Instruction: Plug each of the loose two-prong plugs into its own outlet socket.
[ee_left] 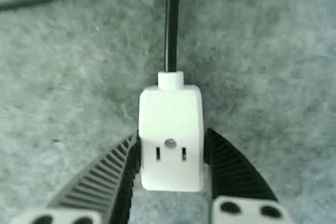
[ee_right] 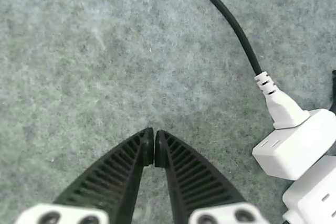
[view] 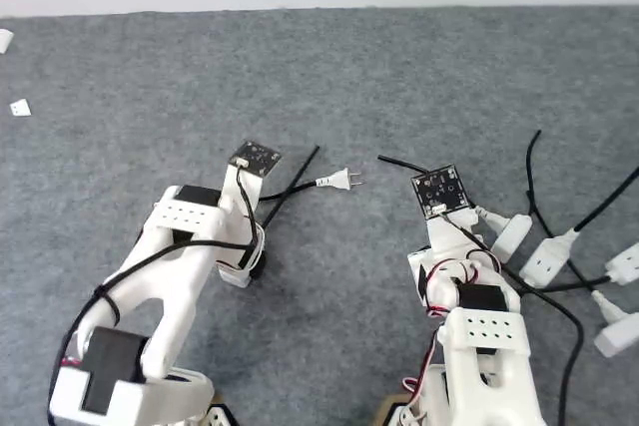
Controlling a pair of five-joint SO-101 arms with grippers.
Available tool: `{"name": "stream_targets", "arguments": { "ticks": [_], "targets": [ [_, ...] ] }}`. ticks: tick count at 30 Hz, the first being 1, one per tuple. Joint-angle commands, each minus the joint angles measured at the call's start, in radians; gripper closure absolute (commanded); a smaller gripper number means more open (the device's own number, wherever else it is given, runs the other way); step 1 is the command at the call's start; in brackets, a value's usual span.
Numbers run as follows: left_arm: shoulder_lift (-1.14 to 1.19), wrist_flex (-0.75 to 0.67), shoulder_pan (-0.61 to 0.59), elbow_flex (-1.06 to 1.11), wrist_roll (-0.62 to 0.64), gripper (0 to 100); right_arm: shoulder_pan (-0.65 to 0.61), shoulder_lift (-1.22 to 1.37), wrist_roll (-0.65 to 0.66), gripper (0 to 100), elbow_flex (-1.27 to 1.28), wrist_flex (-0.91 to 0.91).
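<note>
Two-prong plug, white and loose, lies on the grey carpet a little above the centre of the high view. Its prongs point to the right and its cord runs left toward the left arm. In the left wrist view the left gripper is closed around a white outlet socket. The two ribbed fingers press on its two sides, the slots face the camera, and a black cable leaves its far end toward the top of the frame. In the right wrist view the right gripper holds nothing, and its fingertips touch each other over the carpet. At the right edge of that frame a second plug sits inserted in another white socket, and one more socket is just beside it in the lower right corner. In the high view the right arm stands at the lower centre-right, and several white sockets lie spread at the right side, well apart from the loose plug.
</note>
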Motion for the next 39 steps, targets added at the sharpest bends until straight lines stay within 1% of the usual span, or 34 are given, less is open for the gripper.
{"name": "stream_targets", "arguments": {
  "ticks": [1, 4, 8, 13, 17, 20, 22, 28, 35, 39],
  "targets": [
    [-0.117, -0.018, -0.008, 0.015, -0.055, 83, -0.008, -0.019, 0.011, 99.0, -0.008, -0.019],
    [-0.187, -0.017, -0.005, 0.062, -0.104, 82, -0.008, -0.019, 0.011, 99.0, -0.008, -0.019],
    [-0.239, -0.017, -0.008, 0.117, -0.169, 74, -0.008, -0.019, 0.011, 99.0, -0.008, -0.019],
    [-0.278, -0.014, -0.011, 0.148, -0.227, 78, -0.008, -0.019, 0.011, 99.0, -0.008, -0.019],
    [-0.348, 0.055, 0.003, 0.148, -0.261, 79, -0.008, -0.019, 0.011, 99.0, -0.008, -0.019],
    [-0.391, 0.103, 0.054, 0.18, -0.308, 79, -0.008, -0.019, 0.011, 99.0, -0.008, -0.019],
    [-0.397, 0.11, 0.098, 0.217, -0.322, 79, -0.008, -0.019, 0.011, 99.0, -0.008, -0.019],
    [-0.322, 0.038, 0.101, 0.231, -0.313, 79, -0.008, -0.019, 0.011, 99.0, -0.008, -0.019],
    [-0.109, -0.028, 0.081, 0.128, -0.276, 79, -0.008, -0.019, 0.011, 99.0, -0.008, -0.018],
    [-0.051, -0.051, 0.048, 0.081, -0.252, 79, -0.008, -0.019, 0.011, 99.0, -0.008, -0.018]
  ]
}}
